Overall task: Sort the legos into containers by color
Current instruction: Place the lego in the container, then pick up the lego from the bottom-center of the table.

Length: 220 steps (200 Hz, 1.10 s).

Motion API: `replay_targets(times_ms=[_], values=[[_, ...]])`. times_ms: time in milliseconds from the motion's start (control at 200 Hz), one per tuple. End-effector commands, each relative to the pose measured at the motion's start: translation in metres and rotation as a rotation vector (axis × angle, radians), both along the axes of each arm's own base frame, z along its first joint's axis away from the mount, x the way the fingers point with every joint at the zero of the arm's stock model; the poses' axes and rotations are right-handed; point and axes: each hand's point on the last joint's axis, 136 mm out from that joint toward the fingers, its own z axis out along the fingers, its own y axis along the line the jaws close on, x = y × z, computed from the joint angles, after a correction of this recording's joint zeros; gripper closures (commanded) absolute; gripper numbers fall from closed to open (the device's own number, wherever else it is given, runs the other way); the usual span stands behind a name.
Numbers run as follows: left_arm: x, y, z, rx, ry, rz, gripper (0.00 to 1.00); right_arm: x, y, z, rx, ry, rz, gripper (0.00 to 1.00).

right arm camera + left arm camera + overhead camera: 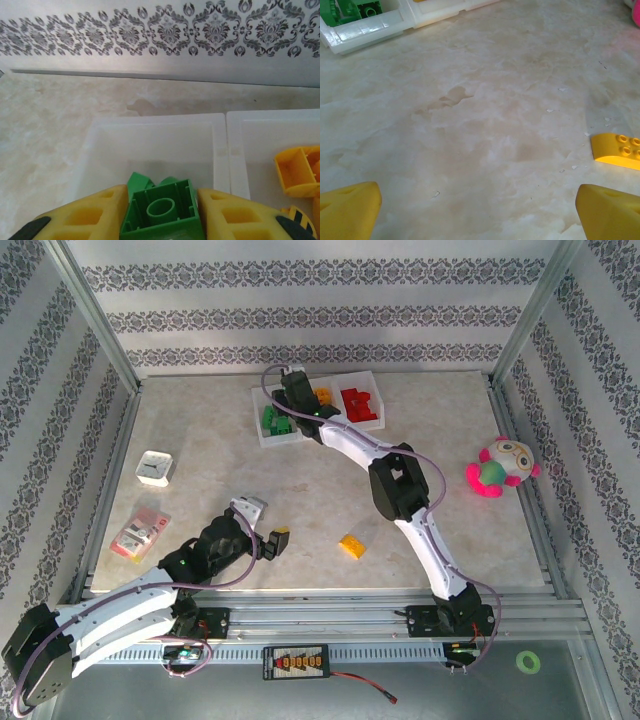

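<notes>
Left gripper (264, 526) lower left of overhead frame, fingers apart, empty | yellow lego (351, 545) on table, bottom centre | right gripper (162, 217) upper centre, clamped on green lego (161, 202) above leftmost container (150, 122)

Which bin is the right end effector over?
The left-end bin, holding green bricks; the middle bin holds yellow-orange ones, the right bin red.
</notes>
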Motion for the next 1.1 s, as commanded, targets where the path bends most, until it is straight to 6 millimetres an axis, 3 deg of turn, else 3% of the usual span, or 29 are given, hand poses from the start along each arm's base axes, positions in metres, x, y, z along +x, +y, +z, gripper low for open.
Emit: replay_targets(times_ms=[0, 165, 355, 500, 625, 794, 844, 879, 1094], values=[[0.001, 0.0, 0.001, -0.009, -0.016, 0.009, 0.01, 0.006, 0.008, 0.001, -0.017, -0.009, 0.031, 0.63], [0.001, -0.003, 0.001, -0.003, -0.021, -0.006, 0.01, 0.007, 0.009, 0.012, -0.045, -0.02, 0.055, 0.5], [-0.001, -0.012, 0.005, -0.011, -0.038, -0.061, 0.01, -0.011, 0.002, 0.049, -0.024, -0.05, 0.087, 0.34], [-0.007, -0.026, 0.009, -0.009, -0.059, -0.16, 0.01, -0.045, -0.012, 0.073, 0.004, -0.078, 0.119, 0.27], [-0.011, -0.038, 0.012, -0.016, -0.076, -0.232, 0.01, -0.084, -0.037, 0.077, -0.013, -0.087, 0.14, 0.22], [-0.019, -0.053, 0.014, -0.033, -0.084, -0.334, 0.01, -0.147, -0.081, 0.057, -0.11, -0.042, 0.175, 0.15], [-0.022, -0.055, 0.013, -0.033, -0.079, -0.356, 0.01, -0.168, -0.096, 0.036, -0.152, 0.01, 0.186, 0.11], [-0.023, -0.057, 0.014, -0.034, -0.08, -0.366, 0.01, -0.182, -0.103, 0.036, -0.163, 0.024, 0.202, 0.1], [-0.026, -0.064, 0.025, -0.062, -0.114, -0.409, 0.01, -0.28, -0.146, -0.021, -0.268, 0.304, 0.303, 0.06]])
